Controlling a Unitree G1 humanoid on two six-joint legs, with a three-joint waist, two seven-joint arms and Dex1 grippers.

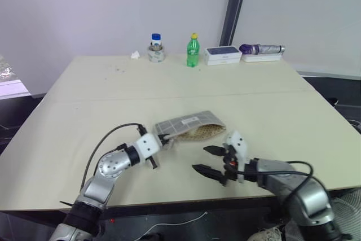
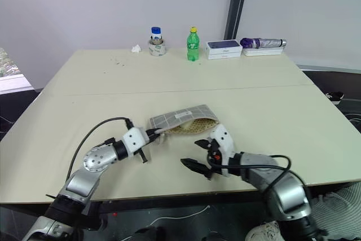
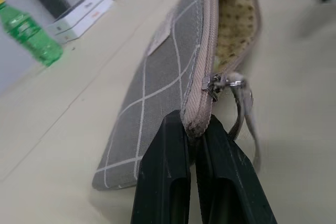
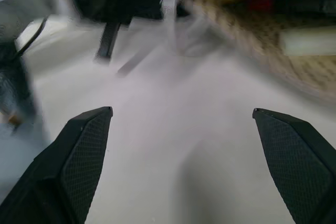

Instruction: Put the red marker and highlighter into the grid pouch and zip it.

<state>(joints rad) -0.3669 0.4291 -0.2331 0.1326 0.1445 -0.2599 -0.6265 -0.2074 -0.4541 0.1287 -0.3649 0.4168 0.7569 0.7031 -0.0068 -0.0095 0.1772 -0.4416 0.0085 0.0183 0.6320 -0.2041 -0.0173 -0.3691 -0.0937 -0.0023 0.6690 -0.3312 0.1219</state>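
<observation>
From the head camera, the grid pouch lies near the middle of the table, well back from the near edge, with wide bare tabletop to both sides and behind it. A jar, a green bottle, a white box and a folded umbrella line the far edge, well apart from the pouch. The left gripper is pressed together on the pouch's left end. The right gripper hangs just in front of the pouch's open right part, fingers spread wide, holding nothing.

In the left wrist view, both black fingers pinch the zipper-end corner of the pouch; the zipper pull sits just past them, and the mouth beyond gapes onto a dotted lining. A small label on the pouch's side is unreadable.

In the right wrist view, heavily blurred, the spread fingertips frame bare table; inside the open pouch something red and dark, probably the red marker, lies above a pale bar, likely the highlighter.
</observation>
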